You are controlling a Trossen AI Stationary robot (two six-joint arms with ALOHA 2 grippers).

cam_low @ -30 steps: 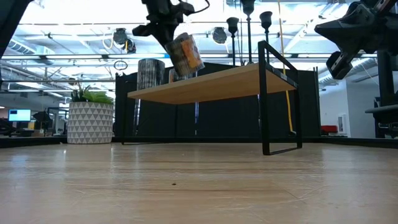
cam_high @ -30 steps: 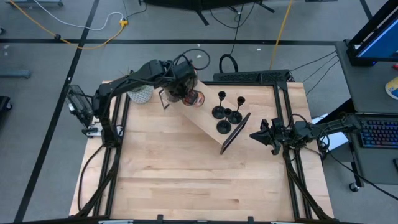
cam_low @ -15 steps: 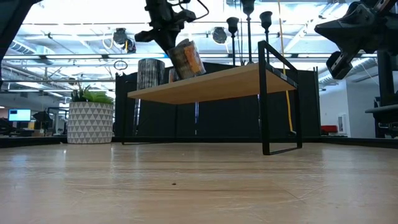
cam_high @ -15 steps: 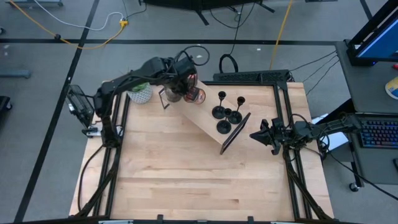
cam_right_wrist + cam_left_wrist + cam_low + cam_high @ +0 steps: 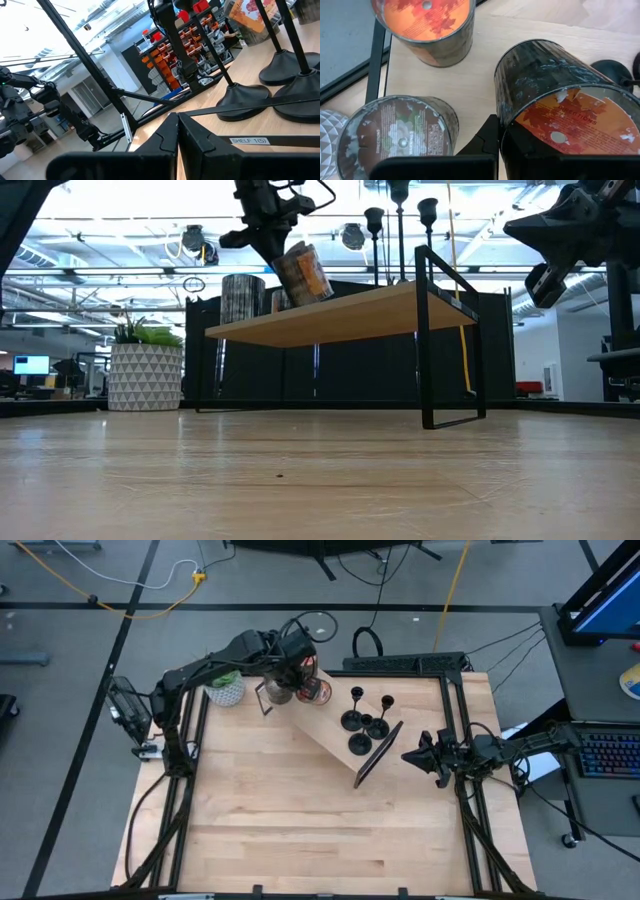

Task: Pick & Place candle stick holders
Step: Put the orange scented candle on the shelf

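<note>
High view: the left gripper (image 5: 300,680), reaching in from about ten o'clock on the table, is clamped on a jar candle (image 5: 315,692) with an orange autumn-leaf label, held tilted above the far-left end of a small wooden shelf (image 5: 330,730) that stands on the table (image 5: 300,830). In the left wrist view its fingers (image 5: 487,140) press against the glass wall of this candle (image 5: 555,100) — two more jar candles stand on the shelf beside it, one orange-topped (image 5: 425,20), one with a brown label (image 5: 395,130).

The candle stick holders (image 5: 364,720) — three black pieces with round bases — stand clustered on the shelf at about three o'clock from the held candle, near the shelf's right end. In the low view all three of their stems and cups (image 5: 400,220) rise above the shelf top.

The right gripper (image 5: 410,757) waits at the table's three o'clock edge, fingers pressed together with nothing between them; its wrist view shows the holders' bases (image 5: 280,70) just ahead. A white patterned planter (image 5: 226,690) sits at the table's far-left corner.
</note>
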